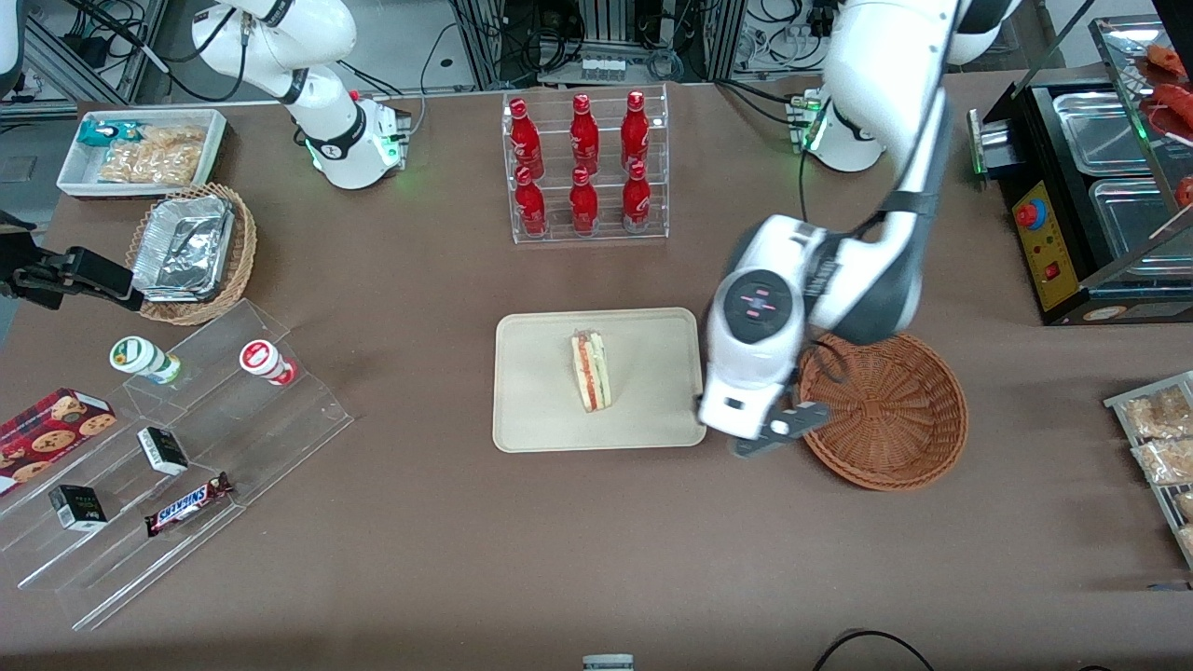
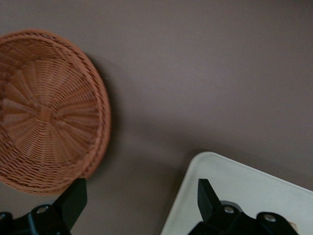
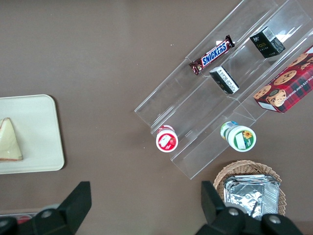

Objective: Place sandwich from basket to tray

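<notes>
The sandwich [image 1: 591, 371] lies on the beige tray [image 1: 541, 410] near its middle, with its red and yellow filling edge showing. The right wrist view also catches the sandwich [image 3: 10, 142] on the tray [image 3: 41, 122]. The reddish-brown basket [image 1: 885, 410] stands beside the tray toward the working arm's end, with nothing in it. My gripper [image 1: 778, 431] hangs over the strip of table between the tray and the basket. In the left wrist view the gripper [image 2: 142, 188] is open and holds nothing, with the basket [image 2: 44, 112] by one finger and the tray's corner [image 2: 244, 196] by the other.
A clear rack of red bottles [image 1: 585, 168] stands farther from the front camera than the tray. Toward the parked arm's end are a tan basket of foil containers [image 1: 191, 252], a white snack bin [image 1: 140, 149] and an acrylic stepped stand [image 1: 177, 447]. A black appliance [image 1: 1090, 186] sits at the working arm's end.
</notes>
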Available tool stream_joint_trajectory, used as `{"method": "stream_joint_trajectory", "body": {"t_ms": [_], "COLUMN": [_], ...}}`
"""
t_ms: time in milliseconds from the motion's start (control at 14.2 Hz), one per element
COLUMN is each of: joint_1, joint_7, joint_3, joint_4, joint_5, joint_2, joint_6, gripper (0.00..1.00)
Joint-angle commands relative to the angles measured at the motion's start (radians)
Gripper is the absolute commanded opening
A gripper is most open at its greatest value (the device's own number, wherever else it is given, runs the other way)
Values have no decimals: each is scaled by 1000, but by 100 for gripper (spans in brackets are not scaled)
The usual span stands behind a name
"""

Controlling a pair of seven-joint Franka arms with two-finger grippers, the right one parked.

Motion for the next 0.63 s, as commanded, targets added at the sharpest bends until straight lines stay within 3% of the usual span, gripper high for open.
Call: {"method": "stream_joint_trajectory", "body": {"t_ms": [0,351,561], "joint_1": [113,298,346], "joint_7": [171,479,501], "joint_3": [-6,-6,-8], "joint_4": [-35,-32,-32], "joint_5": [-16,-47,-47], "joint_2": [-102,-227,-289], "joint_6": [-101,-278,-360], "gripper": [100,100,100]}}
